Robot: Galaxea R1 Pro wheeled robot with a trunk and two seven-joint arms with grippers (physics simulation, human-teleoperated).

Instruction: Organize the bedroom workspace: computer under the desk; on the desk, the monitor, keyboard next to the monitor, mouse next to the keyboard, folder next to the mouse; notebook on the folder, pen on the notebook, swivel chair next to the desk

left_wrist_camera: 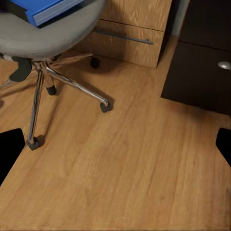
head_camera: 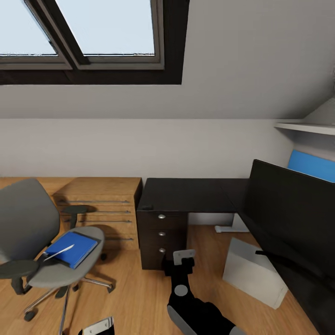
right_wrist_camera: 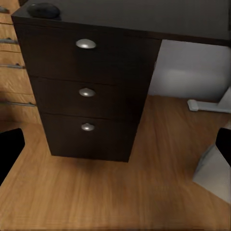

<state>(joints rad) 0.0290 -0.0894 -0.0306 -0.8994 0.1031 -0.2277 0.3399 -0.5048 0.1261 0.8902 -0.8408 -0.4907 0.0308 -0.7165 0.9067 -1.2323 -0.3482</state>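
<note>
Both jaws spread, holding nothing. Folder (head_camera: pixel 72 248) sits on the swivel chair (head_camera: pixel 28 232) seat, well left of the desk (head_camera: pixel 186 195). Mouse (right_wrist_camera: pixel 43 9) at the desk's corner. Computer (head_camera: pixel 253 272) on the floor under the desk's right wing, monitor (head_camera: pixel 293 209) on top.

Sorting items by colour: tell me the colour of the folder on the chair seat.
Bright blue. The folder shows best in the head view, lying on the swivel chair.

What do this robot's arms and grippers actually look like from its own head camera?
The right arm is matte black with grey panels and a round grey disc at a joint. It ends in the right gripper, a pale grey plate on a black block. The left gripper looks similar, grey on black. No cables or markings are visible.
</note>
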